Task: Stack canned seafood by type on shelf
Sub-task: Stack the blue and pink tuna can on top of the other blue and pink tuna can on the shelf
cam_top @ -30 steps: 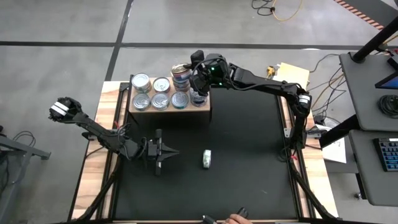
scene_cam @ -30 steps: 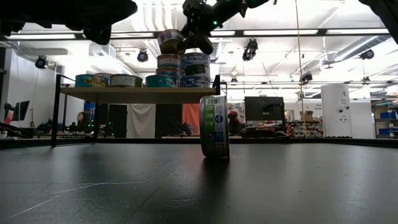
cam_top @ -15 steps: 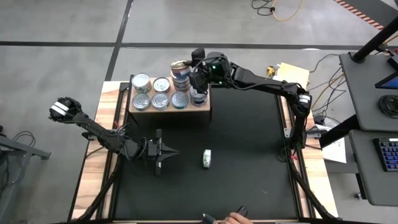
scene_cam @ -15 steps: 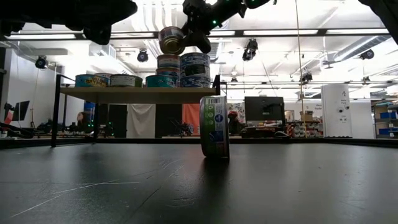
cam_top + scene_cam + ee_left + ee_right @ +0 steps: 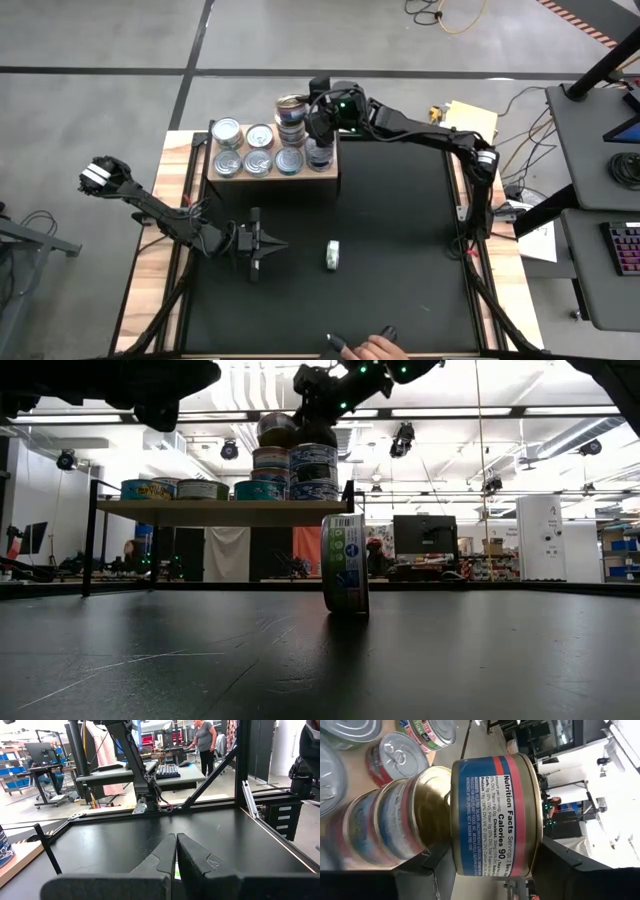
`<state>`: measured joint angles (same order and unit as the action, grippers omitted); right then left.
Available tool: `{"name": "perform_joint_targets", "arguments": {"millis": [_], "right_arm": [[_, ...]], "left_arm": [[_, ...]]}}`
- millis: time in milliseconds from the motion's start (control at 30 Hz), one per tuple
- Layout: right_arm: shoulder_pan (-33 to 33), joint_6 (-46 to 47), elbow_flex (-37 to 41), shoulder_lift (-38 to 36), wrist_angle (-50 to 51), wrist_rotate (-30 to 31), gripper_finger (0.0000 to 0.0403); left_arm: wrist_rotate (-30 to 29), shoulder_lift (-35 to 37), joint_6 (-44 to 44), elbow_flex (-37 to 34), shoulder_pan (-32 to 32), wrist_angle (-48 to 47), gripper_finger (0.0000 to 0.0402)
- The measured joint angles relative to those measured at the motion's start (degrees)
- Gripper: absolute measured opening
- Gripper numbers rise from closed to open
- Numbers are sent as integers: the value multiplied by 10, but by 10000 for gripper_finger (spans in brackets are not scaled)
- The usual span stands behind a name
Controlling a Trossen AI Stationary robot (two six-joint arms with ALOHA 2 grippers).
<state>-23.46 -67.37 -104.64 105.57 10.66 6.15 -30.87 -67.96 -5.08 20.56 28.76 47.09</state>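
Observation:
The wooden shelf [image 5: 272, 178] stands at the table's far edge with several silver-topped cans [image 5: 258, 161] on its top. Two stacks of cans [image 5: 292, 472] stand at its right end. My right gripper [image 5: 300, 108] is shut on a blue-labelled can [image 5: 495, 815], held just above the gold-topped stack [image 5: 395, 827]. One more can [image 5: 332, 255] stands on its edge at mid-table. My left gripper [image 5: 268, 245] hovers shut over the table's left half, holding nothing. My right gripper pinches the can between its two fingers, one finger [image 5: 427, 865] at the gold flat end [image 5: 434, 805] and the other [image 5: 562, 862] at the opposite end. It reaches in nearly level from the table's right. The can is lifted clear, roughly upright over the stack.
A person's hand [image 5: 365, 348] shows at the table's near edge. The shelf's black frame post [image 5: 92, 535] and the can on edge [image 5: 345, 577] stand on the black mat. The mat's middle and right lie bare around that can.
My right gripper has edged the held can slightly toward the far edge, more squarely over the gold-topped stack. The can's tilted face, seen earlier in the low view, no longer shows.

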Motion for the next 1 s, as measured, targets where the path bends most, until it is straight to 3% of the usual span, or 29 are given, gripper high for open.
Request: {"name": "perform_joint_targets", "arguments": {"millis": [567, 1000], "right_arm": [[2, -1, 0, 9, -3, 3, 222], [4, 27, 0, 9, -3, -1, 280]], "left_arm": [[0, 0, -2, 0, 0, -2, 0], [0, 0, -2, 0, 0, -3, 0]]}}
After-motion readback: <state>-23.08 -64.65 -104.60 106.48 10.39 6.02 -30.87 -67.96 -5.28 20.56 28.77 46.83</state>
